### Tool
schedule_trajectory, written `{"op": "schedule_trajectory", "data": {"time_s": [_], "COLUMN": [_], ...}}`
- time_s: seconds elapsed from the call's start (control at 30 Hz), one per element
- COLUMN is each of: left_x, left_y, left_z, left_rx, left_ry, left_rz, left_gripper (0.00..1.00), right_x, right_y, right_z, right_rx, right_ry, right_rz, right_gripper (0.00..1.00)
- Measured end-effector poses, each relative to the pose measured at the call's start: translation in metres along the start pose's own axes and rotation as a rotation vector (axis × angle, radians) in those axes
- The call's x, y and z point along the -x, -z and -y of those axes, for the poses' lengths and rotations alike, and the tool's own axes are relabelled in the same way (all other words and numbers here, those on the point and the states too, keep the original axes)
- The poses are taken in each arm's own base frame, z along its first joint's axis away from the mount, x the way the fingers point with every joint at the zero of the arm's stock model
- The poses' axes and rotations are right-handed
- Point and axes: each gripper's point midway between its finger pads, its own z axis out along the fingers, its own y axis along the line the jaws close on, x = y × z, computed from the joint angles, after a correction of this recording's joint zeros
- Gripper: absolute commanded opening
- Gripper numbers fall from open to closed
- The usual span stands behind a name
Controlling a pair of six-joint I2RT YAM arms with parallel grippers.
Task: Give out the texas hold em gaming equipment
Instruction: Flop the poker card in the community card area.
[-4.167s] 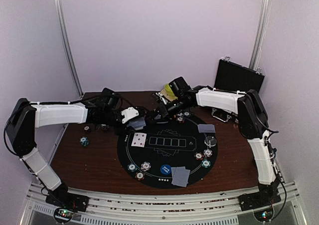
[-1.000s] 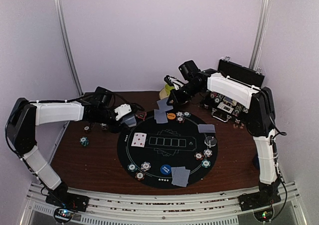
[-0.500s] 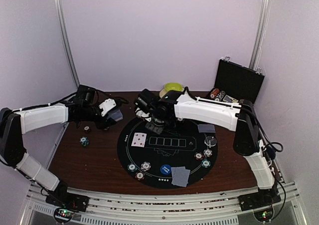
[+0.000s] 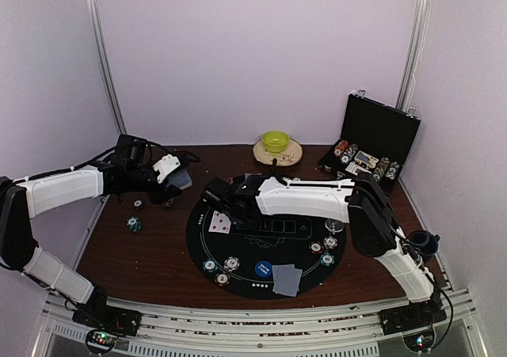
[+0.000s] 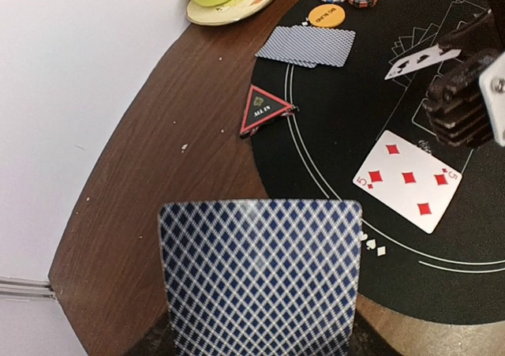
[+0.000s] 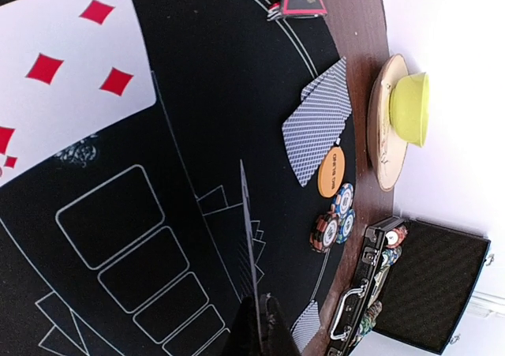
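1. Near mat [image 4: 245, 256] edge: two face-down cards [image 4: 287, 279] lie beside a blue disc [image 4: 264, 269].
2. Mid-mat: right gripper [image 4: 218, 199] pinches one card [image 6: 247, 237] (seen edge-on), just beside the face-up five of diamonds [image 5: 408, 180].
3. Far left: left gripper [image 4: 176, 178] clamps blue-backed cards [image 5: 260, 281] above the table [image 5: 158, 159].

We found a held card [image 5: 260, 281] in our left claw [image 4: 176, 179] and an edge-on card [image 6: 248, 237] standing in our right claw [image 4: 215, 202]. Just beside the right claw the five of diamonds [image 6: 71, 80] lay on the mat [image 4: 200, 242]. Beyond that claw two overlapping cards [image 6: 319, 127] lay at the mat's far edge, a round disc [image 6: 331, 172] just beside them, chips [image 6: 324, 231] past it. The triangle marker [image 5: 264, 107] lay at the mat's rim, ahead of our left claw. The bowl [image 4: 276, 141] sat on its plate [image 4: 291, 155] farther behind.
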Motion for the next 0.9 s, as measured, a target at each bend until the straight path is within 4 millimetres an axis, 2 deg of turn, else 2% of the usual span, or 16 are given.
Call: {"op": "schedule_trajectory", "data": {"time_s": [0.4,0.6,0.9], "left_x": [-0.003,-0.006,-0.005], "left_y": [-0.001,-0.002,-0.002], "left_z": [0.003,0.006,0.007], "left_rx": [-0.008,-0.018,-0.020], "left_ry": [0.006,0.007,0.007], "left_rz": [-0.002,-0.004,-0.002], "left_gripper": [0.56,0.56,0.56], "right_x": [0.011,0.023,0.019], "right_y": [-0.010,-0.005,-0.007], "right_z": [-0.053,-0.057,-0.070], "right_rx": [0.076,0.127,0.175], "right_ry": [0.110,0.088,0.117], "right_rz": [0.012,0.051,0.040], "right_gripper": [0.00,0.02,0.13]}}
